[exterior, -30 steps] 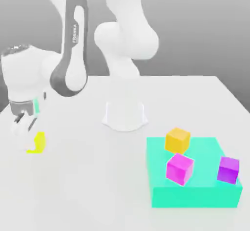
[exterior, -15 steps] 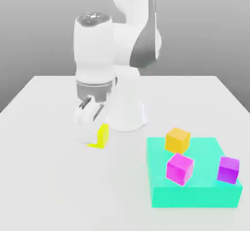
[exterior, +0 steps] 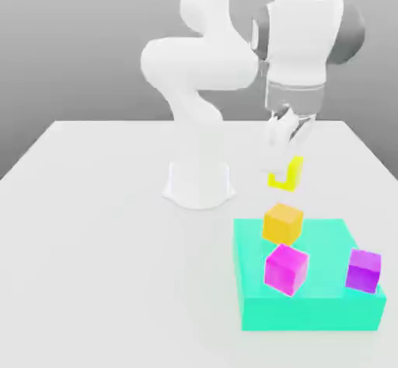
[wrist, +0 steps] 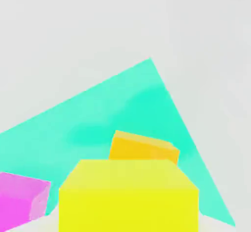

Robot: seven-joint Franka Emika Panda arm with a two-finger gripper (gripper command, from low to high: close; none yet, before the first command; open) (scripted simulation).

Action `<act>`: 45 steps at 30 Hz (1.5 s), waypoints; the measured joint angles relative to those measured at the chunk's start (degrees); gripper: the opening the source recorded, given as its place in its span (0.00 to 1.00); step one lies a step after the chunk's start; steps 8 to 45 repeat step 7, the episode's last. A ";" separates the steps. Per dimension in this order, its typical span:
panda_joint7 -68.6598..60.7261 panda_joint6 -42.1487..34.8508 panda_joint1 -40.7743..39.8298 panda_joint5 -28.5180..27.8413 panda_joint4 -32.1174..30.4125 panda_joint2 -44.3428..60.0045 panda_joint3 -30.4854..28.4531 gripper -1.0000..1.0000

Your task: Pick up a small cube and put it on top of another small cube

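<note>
The small cube (exterior: pixel 292 173), plain bright yellow, hangs in the air with my gripper (exterior: pixel 284 164) shut on it. It is a short way above an orange cube (exterior: pixel 282 223) that sits at the back left corner of a teal platform (exterior: pixel 326 304). In the hand view the yellow small cube (wrist: pixel 128 196) sits close in front of the camera. The orange cube (wrist: pixel 143 148) lies just beyond it on the teal platform (wrist: pixel 98 123), partly hidden by it.
A magenta cube and a purple cube rest on the teal platform, the magenta one near its front left and the purple one at the exterior view's right; the magenta cube (wrist: pixel 22 196) also appears in the hand view. My white base (exterior: pixel 198 184) stands on the white table (exterior: pixel 93 265).
My arm has swung from the exterior view's left to its right, carrying the yellow cube up off the table to a spot over the orange cube.
</note>
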 joint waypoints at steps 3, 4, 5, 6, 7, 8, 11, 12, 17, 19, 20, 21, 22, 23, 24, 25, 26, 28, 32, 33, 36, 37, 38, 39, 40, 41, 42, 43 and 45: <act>0.00 7.09 -1.22 1.54 -1.23 5.83 3.35 0.00; 0.00 9.20 -1.55 1.93 -1.59 7.58 4.26 1.00; 0.00 9.20 -1.55 1.93 -1.59 7.58 4.26 1.00; 0.00 9.20 -1.55 1.93 -1.59 7.58 4.26 1.00; 0.00 9.20 -1.55 1.93 -1.59 7.58 4.26 1.00; 0.00 9.20 -1.55 1.93 -1.59 7.58 4.26 1.00; 0.00 9.20 -1.55 1.93 -1.59 7.58 4.26 1.00; 0.00 9.20 -1.55 1.93 -1.59 7.58 4.26 1.00; 0.00 9.20 -1.55 1.93 -1.59 7.58 4.26 1.00; 0.00 9.20 -1.55 1.93 -1.59 7.58 4.26 1.00; 0.00 9.20 -1.55 1.93 -1.59 7.58 4.26 1.00; 0.00 9.20 -1.55 1.93 -1.59 7.58 4.26 1.00; 0.00 9.20 -1.55 1.93 -1.59 7.58 4.26 1.00; 0.00 9.20 -1.55 1.93 -1.59 7.58 4.26 1.00; 0.00 9.20 -1.55 1.93 -1.59 7.58 4.26 1.00; 0.00 9.20 -1.55 1.93 -1.59 7.58 4.26 1.00; 0.00 9.20 -1.55 1.93 -1.59 7.58 4.26 1.00; 0.00 9.20 -1.55 1.93 -1.59 7.58 4.26 1.00; 0.00 9.20 -1.55 1.93 -1.59 7.58 4.26 1.00; 0.00 9.20 -1.55 1.93 -1.59 7.58 4.26 1.00; 0.00 9.20 -1.55 1.93 -1.59 7.58 4.26 1.00; 0.00 9.20 -1.55 1.93 -1.59 7.58 4.26 1.00; 0.00 9.20 -1.55 1.93 -1.59 7.58 4.26 1.00; 0.00 9.20 -1.55 1.93 -1.59 7.58 4.26 1.00; 0.00 9.20 -1.55 1.93 -1.59 7.58 4.26 1.00; 0.00 9.20 -1.55 1.93 -1.59 7.58 4.26 1.00; 0.00 9.20 -1.55 1.93 -1.59 7.58 4.26 1.00; 0.00 9.20 -1.55 1.93 -1.59 7.58 4.26 1.00; 0.00 9.20 -1.55 1.93 -1.59 7.58 4.26 1.00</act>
